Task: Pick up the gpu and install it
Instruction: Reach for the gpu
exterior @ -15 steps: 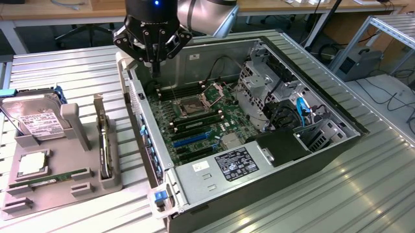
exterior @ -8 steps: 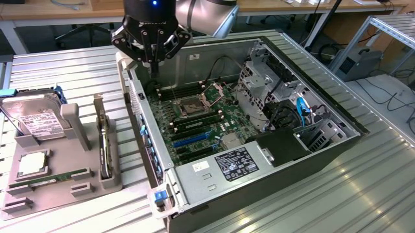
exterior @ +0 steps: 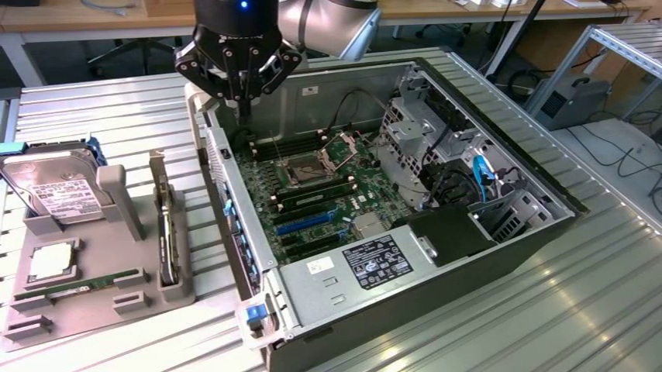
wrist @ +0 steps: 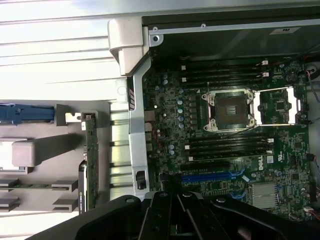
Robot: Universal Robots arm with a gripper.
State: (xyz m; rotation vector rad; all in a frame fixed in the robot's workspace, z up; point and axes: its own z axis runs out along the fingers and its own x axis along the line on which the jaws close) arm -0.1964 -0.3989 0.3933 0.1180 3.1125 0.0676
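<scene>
The gpu (exterior: pixel 167 236) is a thin dark card with a silvery end bracket. It stands on its edge in a grey holder at the exterior view's left, outside the open computer case (exterior: pixel 497 232). The wrist view shows it edge-on, gpu (wrist: pixel 90 160), beside the case wall. My gripper (exterior: pixel 241 105) hangs over the case's far left corner, above the motherboard (exterior: pixel 310 194) and well apart from the card. Its fingers are shut together with nothing between them; in the wrist view the gripper (wrist: pixel 175 202) sits over the board near the blue slot (wrist: pixel 212 176).
A grey parts tray (exterior: pixel 98 314) holds a hard drive (exterior: pixel 60 194), a processor (exterior: pixel 52 263) and a green memory stick (exterior: pixel 83 284). Inside the case are the open processor socket (exterior: pixel 310 167), a drive cage (exterior: pixel 419 147) and cables. Ribbed metal tabletop surrounds everything.
</scene>
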